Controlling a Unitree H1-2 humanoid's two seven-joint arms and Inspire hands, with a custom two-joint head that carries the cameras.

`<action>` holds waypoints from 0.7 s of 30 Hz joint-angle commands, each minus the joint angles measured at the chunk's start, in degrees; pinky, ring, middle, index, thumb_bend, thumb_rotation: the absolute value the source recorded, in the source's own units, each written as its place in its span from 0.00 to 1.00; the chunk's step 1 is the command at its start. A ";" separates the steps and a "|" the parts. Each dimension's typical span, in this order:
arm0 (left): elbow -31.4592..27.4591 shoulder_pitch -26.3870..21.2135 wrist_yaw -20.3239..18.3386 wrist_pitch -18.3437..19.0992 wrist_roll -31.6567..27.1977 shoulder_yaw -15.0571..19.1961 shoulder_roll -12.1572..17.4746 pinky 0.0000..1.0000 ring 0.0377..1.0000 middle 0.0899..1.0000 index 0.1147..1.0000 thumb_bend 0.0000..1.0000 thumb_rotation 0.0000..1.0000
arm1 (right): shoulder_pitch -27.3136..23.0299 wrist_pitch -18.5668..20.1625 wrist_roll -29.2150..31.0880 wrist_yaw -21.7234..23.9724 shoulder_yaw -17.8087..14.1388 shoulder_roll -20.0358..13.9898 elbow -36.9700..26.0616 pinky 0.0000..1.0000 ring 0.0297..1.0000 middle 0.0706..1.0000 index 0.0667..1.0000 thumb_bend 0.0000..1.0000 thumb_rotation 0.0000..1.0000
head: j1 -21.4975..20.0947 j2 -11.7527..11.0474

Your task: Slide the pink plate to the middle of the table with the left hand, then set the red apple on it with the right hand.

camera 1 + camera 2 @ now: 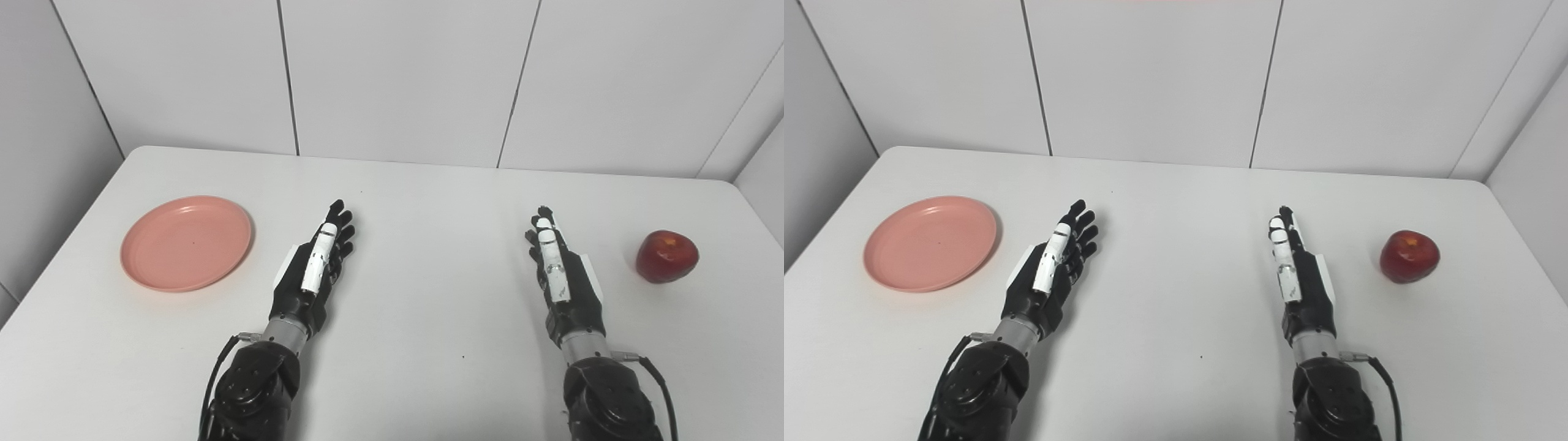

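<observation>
Left eye view: my left hand (pixel 315 266) lies over the white surface (pixel 416 294), fingers (pixel 340 229) extended and spread, holding nothing. The pink plate (pixel 186 242) sits flat near the left edge, just beside that hand but apart from it. My right hand (pixel 560 269) is likewise stretched forward, fingers (pixel 544 229) straight and empty. The red apple (pixel 666 256) stands on the surface to the right of it, near but untouched. The plate carries nothing. Grey wall panels (pixel 398 73) rise behind the surface.
</observation>
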 commanded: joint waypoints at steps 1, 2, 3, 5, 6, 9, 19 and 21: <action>-1.11 -2.24 -0.34 -1.45 -0.06 0.19 -0.36 1.00 0.99 1.00 0.98 0.41 1.00 | -1.39 -3.94 0.21 -0.35 -0.31 0.34 -0.96 1.00 0.96 0.97 0.98 0.23 1.00 | 0.04 -0.09; -1.07 -2.27 -0.33 -1.39 -0.06 0.22 -0.37 1.00 0.99 1.00 0.98 0.42 1.00 | -1.37 -3.92 0.32 -0.37 -0.39 0.42 -0.94 1.00 0.96 0.97 0.98 0.24 1.00 | 0.04 -0.09; -1.08 -2.28 -0.30 -1.33 -0.07 0.24 -0.39 1.00 0.99 1.00 0.98 0.42 1.00 | -1.38 -3.82 0.27 -0.35 -0.36 0.39 -0.96 1.00 0.96 0.97 0.98 0.24 1.00 | 0.04 -0.09; -1.08 -2.33 -0.17 -1.31 -0.15 0.37 -0.55 1.00 0.98 0.99 0.98 0.42 1.00 | -1.41 -4.01 0.31 -0.29 -0.40 0.39 -0.90 1.00 0.96 0.97 0.98 0.24 1.00 | 0.04 -0.09; -1.10 -2.38 -0.08 -1.24 -0.10 0.39 -0.61 1.00 0.98 0.99 0.98 0.43 1.00 | -1.43 -4.00 0.38 -0.23 -0.40 0.39 -0.93 1.00 0.96 0.97 0.98 0.24 1.00 | 0.04 -0.09; -1.14 -2.54 0.18 -0.86 0.01 0.49 -0.79 1.00 0.98 0.99 0.98 0.44 0.98 | -1.47 -3.42 0.30 -0.11 -0.29 0.29 -1.16 1.00 0.97 0.98 0.99 0.26 1.00 | 0.06 -0.10; -0.90 -2.58 0.37 -1.61 0.85 0.45 -0.65 0.99 0.98 0.99 0.97 0.50 0.81 | -1.43 -3.62 -0.17 -0.21 -0.16 0.15 -1.23 1.00 0.95 0.97 0.98 0.28 1.00 | 0.12 -0.11; -1.16 -2.49 0.38 -1.45 0.85 0.58 -0.80 0.99 0.98 0.99 0.96 0.50 0.78 | -1.39 -3.25 -0.39 -0.11 0.02 -0.01 -1.43 1.00 0.96 0.97 0.99 0.29 1.00 | 0.13 -0.09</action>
